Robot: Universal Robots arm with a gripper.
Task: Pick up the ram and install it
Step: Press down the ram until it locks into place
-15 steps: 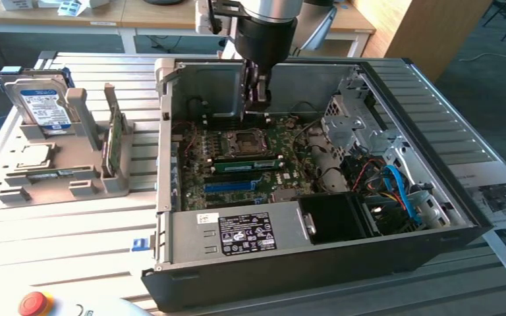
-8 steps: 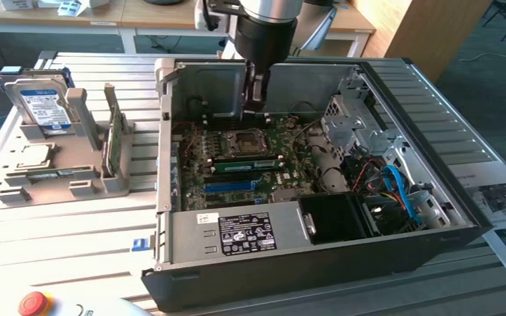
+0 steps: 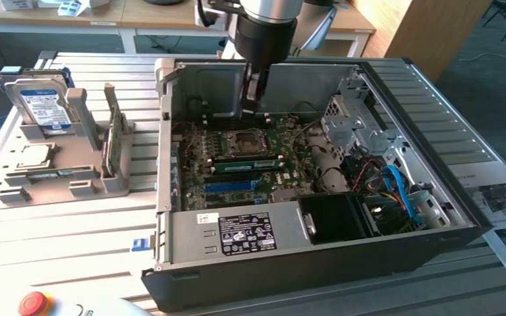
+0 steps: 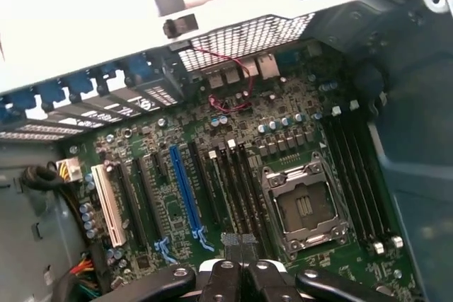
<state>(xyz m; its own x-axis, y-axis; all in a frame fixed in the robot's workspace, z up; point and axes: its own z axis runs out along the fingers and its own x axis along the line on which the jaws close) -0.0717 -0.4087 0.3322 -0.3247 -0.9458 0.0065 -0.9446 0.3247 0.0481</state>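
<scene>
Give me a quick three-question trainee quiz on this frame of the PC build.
1. True or false: the case has its side panel closed.
2. The gripper hangs over: A) the hard drive B) the motherboard C) the papers.
3. Fill in: the jaws are ___.
Key: 1 false; 2 B; 3 shut.
</scene>
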